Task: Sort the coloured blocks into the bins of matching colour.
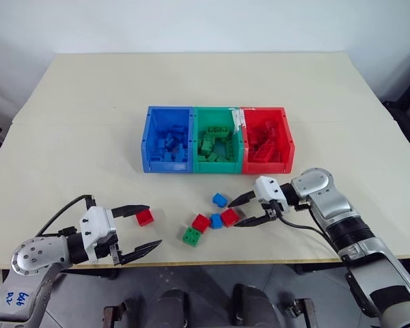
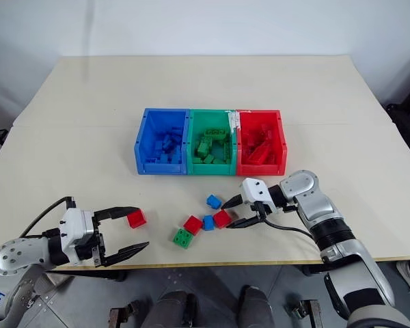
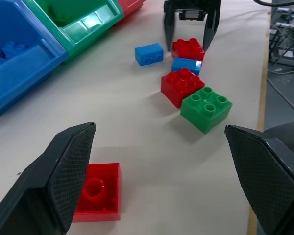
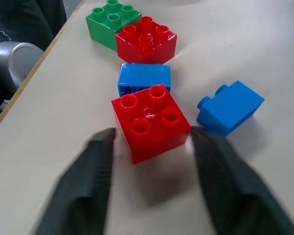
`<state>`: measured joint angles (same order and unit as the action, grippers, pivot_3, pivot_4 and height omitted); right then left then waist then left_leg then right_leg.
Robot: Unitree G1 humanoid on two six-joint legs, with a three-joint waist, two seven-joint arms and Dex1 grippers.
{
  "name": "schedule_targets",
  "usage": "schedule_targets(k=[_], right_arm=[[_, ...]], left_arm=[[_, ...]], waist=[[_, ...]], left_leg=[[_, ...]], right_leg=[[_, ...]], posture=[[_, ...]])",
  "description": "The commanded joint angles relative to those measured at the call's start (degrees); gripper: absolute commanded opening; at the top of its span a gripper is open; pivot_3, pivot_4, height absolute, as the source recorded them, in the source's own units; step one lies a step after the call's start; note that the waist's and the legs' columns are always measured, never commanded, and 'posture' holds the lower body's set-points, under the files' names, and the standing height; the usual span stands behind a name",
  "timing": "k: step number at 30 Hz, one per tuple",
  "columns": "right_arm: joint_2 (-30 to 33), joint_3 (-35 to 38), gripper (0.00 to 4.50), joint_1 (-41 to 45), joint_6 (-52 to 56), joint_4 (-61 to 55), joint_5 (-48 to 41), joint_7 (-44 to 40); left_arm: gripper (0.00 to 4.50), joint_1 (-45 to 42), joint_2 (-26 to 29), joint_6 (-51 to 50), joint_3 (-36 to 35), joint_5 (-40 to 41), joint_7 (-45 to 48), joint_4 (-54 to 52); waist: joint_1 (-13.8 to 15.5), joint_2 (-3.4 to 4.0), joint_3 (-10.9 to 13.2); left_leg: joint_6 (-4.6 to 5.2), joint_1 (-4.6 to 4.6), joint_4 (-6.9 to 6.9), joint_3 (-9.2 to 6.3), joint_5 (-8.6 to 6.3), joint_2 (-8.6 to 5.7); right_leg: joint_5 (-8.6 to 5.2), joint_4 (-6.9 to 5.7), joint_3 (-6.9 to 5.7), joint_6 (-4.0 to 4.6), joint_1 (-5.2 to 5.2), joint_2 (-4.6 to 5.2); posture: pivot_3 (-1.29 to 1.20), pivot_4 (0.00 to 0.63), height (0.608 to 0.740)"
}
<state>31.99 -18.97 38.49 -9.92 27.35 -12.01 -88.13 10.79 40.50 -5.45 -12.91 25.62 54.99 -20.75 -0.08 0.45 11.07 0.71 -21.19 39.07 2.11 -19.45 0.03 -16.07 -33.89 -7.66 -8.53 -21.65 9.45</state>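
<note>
Right wrist view: my right jaws (image 1: 244, 210) straddle the red brick (image 4: 150, 121), not yet clamped; closing may nudge the blue brick (image 4: 230, 107) beside them. Left jaws (image 1: 142, 229) gape.

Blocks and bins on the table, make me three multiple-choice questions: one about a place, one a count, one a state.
1. Which bin is the middle one of the row?
A. blue
B. green
C. red

2. How many red blocks lie loose on the table?
A. one
B. two
C. three

3. How is the left gripper?
A. open
B. shut on a blue block
C. shut on a green block

Answers:
1 B: the green bin has one neighbour on each side.
2 C: one lies by the left gripper and two in the cluster.
3 A: its fingers stand wide apart with nothing between them.
</note>
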Motion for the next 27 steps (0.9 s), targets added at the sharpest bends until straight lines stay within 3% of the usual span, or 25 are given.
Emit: schedule_targets(k=[1,6,12,15,21,27], right_arm=[[0.61,2.00,1.43,-1.69,0.09,-2.25,-1.84,-2.22],[3.93,7.15,1.43,-4.18,3.55,-7.03,-4.93,0.14],[7.40,20.49,1.43,-4.78,13.10,-11.80,-12.21,10.28],[7.36,23.96,1.43,-0.92,11.75,-7.82,-9.87,17.02],[4.57,23.82,1.43,7.32,10.90,3.66,-4.39,27.34],[3.20,24.07,3.50,9.79,8.75,7.56,-3.03,29.11]], left_arm=[[4.50,-0.86,-0.20,0.93,0.01,0.44,0.25,-1.22],[4.50,-3.62,-0.75,0.81,1.36,0.78,0.33,-0.50],[4.50,-9.89,-3.30,-0.37,3.53,1.68,-1.02,0.68],[4.50,-13.83,-5.09,-0.92,5.35,1.31,-1.53,1.99],[4.50,-18.78,-6.39,-1.22,7.83,0.30,-0.72,5.16],[4.50,-20.17,-5.98,-0.15,8.33,-0.64,-0.18,7.00]], waist=[[0.01,0.00,0.00],[0.10,0.01,0.00],[0.19,0.01,0.01],[0.04,0.02,0.01],[-0.18,0.02,0.00],[0.09,0.03,0.01]], left_leg=[[0.00,0.00,0.00,0.00,0.00,0.00],[0.00,0.00,0.00,0.00,0.00,0.00],[0.01,0.00,0.00,0.01,-0.01,0.00],[0.01,0.01,0.00,0.07,-0.01,-0.01],[0.00,0.01,-0.02,0.34,-0.01,0.02],[0.01,-0.07,-0.01,0.33,-0.01,-0.02]], right_leg=[[0.00,0.00,0.00,0.00,0.00,0.00],[0.00,0.00,0.01,0.00,0.00,0.00],[0.00,0.00,0.01,0.00,0.01,0.00],[0.00,-0.03,0.02,0.00,0.00,0.00],[0.00,-0.03,0.05,0.01,-0.05,-0.05],[0.00,-0.01,0.03,0.00,-0.05,-0.03]], posture=[[0.00,0.150,0.740],[0.00,0.150,0.740],[0.00,0.150,0.740],[0.00,0.150,0.740],[0.00,0.150,0.740],[0.00,0.150,0.740]])
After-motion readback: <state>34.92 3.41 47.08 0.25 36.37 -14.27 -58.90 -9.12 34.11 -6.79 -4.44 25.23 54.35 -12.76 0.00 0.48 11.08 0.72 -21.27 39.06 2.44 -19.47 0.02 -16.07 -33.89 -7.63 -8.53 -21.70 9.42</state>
